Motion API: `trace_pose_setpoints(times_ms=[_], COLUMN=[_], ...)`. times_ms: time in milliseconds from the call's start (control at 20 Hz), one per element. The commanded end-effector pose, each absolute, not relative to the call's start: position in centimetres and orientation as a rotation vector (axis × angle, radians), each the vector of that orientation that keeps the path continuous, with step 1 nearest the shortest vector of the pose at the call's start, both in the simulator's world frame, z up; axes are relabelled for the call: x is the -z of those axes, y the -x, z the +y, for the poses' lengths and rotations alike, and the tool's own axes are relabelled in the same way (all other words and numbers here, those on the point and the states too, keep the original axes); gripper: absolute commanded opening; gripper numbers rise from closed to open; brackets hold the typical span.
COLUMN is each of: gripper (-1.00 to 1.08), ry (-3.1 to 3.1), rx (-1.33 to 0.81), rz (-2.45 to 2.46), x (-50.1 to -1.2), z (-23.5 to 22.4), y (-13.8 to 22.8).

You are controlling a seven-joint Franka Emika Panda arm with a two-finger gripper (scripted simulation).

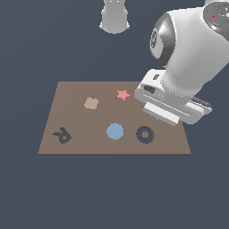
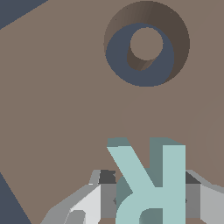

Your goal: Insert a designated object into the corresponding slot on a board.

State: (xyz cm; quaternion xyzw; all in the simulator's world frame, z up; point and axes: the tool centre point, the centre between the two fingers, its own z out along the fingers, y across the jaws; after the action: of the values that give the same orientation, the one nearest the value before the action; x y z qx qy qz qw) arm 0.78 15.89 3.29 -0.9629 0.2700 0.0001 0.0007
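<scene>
The pale teal R block (image 2: 151,183) sits between my fingers (image 2: 107,192), which press on both of its sides. In the exterior view only a sliver of the teal R block (image 1: 156,119) shows under the hand. My gripper (image 1: 158,118) hangs over the brown board (image 1: 76,94) at its right side in the exterior view, just behind the dark ring-shaped recess (image 1: 145,134). The dark navy R-shaped slot (image 1: 62,135) lies at the board's near left corner, far from the gripper and open. It is out of the wrist view.
On the board are a pink star (image 1: 123,94), a tan blob (image 1: 91,103) and a blue disc (image 1: 115,131). The ring recess (image 2: 127,61) fills the wrist view ahead of the block. The arm's grey base (image 1: 114,18) stands behind the board.
</scene>
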Motion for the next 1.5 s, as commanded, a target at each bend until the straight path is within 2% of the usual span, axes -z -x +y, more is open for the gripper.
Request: trace_pose_setpoints(times_ms=[0,350,650,1050,1450], gripper=[-1.0,-1.0,-1.0,-1.0,-1.0], ry=[2.973,2.772,2.573,2.293,2.001], rx=[0.001,0.001,0.001,0.001,0.001], rz=[1.01,1.474,1.799,2.145,2.42], x=[-3.4,-3.5,-3.6,-3.7,-3.8], z=[14.9,10.6,6.3,0.5,-5.1], y=[-2.9,-8.4,-11.5,-13.7,-14.2])
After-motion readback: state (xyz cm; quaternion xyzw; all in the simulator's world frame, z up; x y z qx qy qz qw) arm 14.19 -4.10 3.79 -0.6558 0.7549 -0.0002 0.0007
